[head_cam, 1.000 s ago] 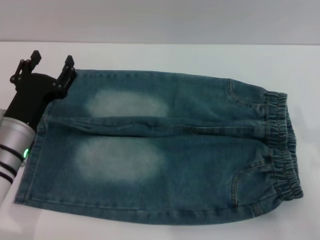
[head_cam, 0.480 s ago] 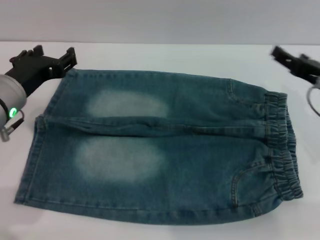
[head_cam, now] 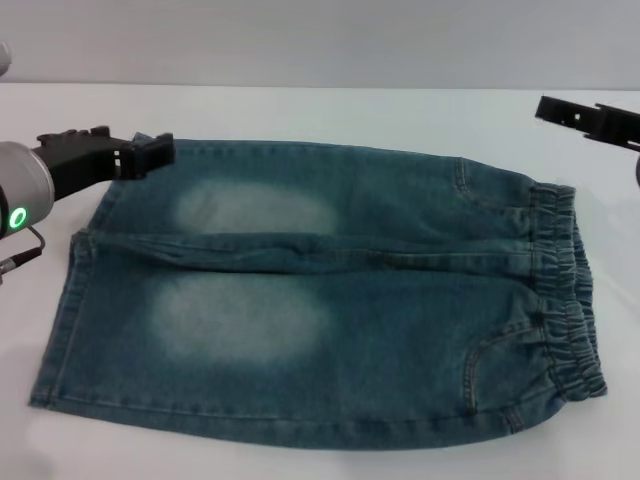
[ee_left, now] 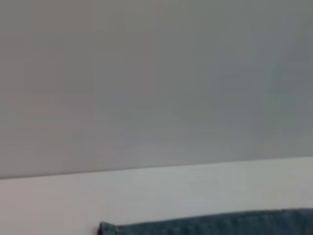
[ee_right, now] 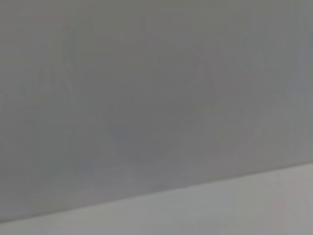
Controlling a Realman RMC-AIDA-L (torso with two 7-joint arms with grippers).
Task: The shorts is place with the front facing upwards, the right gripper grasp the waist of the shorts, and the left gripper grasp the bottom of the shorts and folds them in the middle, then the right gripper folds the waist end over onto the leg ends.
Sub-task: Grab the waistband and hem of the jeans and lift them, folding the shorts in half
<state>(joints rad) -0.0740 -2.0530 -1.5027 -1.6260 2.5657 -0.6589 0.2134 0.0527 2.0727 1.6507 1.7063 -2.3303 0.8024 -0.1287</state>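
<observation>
Shorts (head_cam: 330, 290) lie lengthwise: hems (head_cam: 70, 290) beside left end effector (head_cam: 140, 152), waistband (head_cam: 565, 290) below right end effector (head_cam: 575, 113); both grippers open.

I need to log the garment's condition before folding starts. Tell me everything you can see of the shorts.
The shorts are long blue denim, lying flat and unfolded, front up, on the white table. Pale faded patches mark both thighs; tan stitching outlines the pockets. The gathered elastic waistband lies toward the robot's right, the straight leg hems toward its left. The left gripper sits at the far hem corner.
</observation>
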